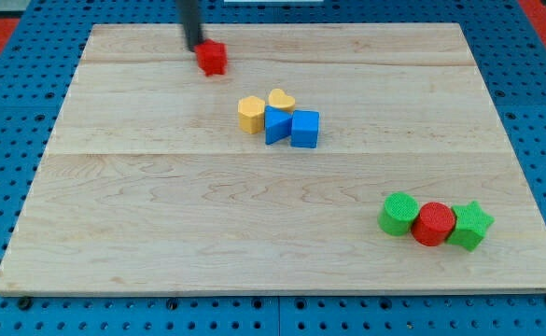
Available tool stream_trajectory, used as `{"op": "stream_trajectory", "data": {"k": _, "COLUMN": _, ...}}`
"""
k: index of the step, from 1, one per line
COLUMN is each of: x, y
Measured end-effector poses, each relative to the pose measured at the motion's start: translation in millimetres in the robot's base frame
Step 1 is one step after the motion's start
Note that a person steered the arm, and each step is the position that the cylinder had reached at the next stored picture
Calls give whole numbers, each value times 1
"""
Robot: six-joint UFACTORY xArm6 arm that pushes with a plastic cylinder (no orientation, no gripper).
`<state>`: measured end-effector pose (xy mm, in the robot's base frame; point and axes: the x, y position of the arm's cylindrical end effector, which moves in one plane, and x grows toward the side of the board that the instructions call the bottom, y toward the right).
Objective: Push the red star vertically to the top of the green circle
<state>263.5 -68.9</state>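
Observation:
The red star (213, 58) sits near the view's top, left of centre, on the wooden board (161, 233). My tip (194, 47) touches the star's upper left side. The green circle (399, 214) lies far off at the view's lower right, at the left end of a row with a red circle (433, 224) and a green star (469, 226). The red star is well to the left of the green circle and much higher in the view.
A cluster sits mid-board: a yellow hexagon (251, 114), a yellow heart (281, 99), a blue triangle (276, 125) and a blue cube (305, 129). Blue pegboard surrounds the board.

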Motion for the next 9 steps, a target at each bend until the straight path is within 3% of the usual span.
{"op": "stream_trajectory", "data": {"k": 1, "x": 17, "y": 63}}
{"op": "stream_trajectory", "data": {"k": 2, "x": -10, "y": -7}}
{"op": "stream_trajectory", "data": {"k": 3, "x": 15, "y": -16}}
{"op": "stream_trajectory", "data": {"k": 4, "x": 54, "y": 61}}
{"op": "stream_trajectory", "data": {"k": 5, "x": 78, "y": 102}}
{"op": "stream_trajectory", "data": {"k": 8, "x": 98, "y": 164}}
{"op": "stream_trajectory", "data": {"k": 9, "x": 138, "y": 186}}
